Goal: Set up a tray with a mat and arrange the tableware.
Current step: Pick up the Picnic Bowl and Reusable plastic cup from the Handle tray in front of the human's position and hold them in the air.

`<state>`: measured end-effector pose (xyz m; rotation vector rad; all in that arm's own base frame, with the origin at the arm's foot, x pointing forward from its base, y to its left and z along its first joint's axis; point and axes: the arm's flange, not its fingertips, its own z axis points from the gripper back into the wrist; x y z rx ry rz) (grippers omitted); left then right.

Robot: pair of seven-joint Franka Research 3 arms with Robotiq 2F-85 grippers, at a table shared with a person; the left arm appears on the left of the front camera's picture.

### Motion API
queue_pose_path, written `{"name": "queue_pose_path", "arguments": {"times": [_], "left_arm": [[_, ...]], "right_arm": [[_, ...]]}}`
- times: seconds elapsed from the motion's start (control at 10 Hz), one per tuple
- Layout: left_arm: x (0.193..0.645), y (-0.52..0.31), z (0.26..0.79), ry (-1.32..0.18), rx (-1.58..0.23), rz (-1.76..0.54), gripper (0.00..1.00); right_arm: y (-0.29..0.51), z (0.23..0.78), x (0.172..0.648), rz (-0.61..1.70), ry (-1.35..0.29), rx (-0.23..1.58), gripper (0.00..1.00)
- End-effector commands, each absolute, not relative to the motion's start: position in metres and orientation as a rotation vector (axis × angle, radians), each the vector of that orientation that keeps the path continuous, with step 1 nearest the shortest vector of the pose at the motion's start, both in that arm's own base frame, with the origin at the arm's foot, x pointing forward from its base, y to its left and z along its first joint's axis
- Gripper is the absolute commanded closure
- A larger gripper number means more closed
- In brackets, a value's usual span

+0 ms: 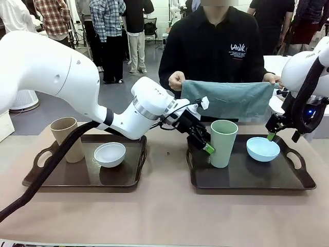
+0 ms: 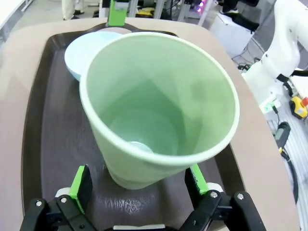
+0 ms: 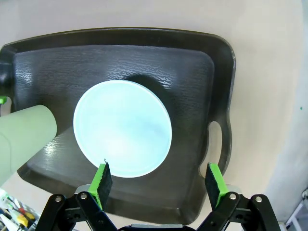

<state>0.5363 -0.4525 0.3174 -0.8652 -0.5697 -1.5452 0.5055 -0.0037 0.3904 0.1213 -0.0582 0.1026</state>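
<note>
The pale green cup (image 1: 223,143) stands upright on the right dark tray (image 1: 288,180), next to the light blue bowl (image 1: 262,148). My left gripper (image 1: 208,146) has reached across to the cup's left side. In the left wrist view it is open (image 2: 137,180), with its fingers (image 2: 79,185) on either side of the lower part of the cup (image 2: 159,106). My right gripper (image 1: 272,135) hangs open over the bowl's far edge, and in its own view (image 3: 156,180) it straddles the rim of the bowl (image 3: 122,127). Behind the tray, a person holds a teal mat (image 1: 229,98) spread out in both hands. The tan cup (image 1: 67,139) and the white bowl (image 1: 109,153) sit on the left tray (image 1: 51,180).
The two trays lie side by side on a tan table, with a bare strip (image 1: 164,170) between them. Bare table runs along the near edge. The person stands close behind the right tray. Other people stand farther back.
</note>
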Motion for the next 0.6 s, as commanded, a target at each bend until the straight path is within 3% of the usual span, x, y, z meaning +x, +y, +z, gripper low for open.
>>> {"name": "queue_pose_path", "arguments": {"times": [0.0, 0.5], "left_arm": [[0.544, -0.464, 0.317, -0.592, -0.857, -1.594, 0.00], [0.545, -0.484, 0.311, -0.699, -0.871, -1.715, 0.00]], "right_arm": [[-0.006, 0.383, 0.514, 0.116, -0.072, 0.144, 0.00], [-0.003, 0.352, 0.526, 0.175, -0.095, 0.150, 0.00]]}}
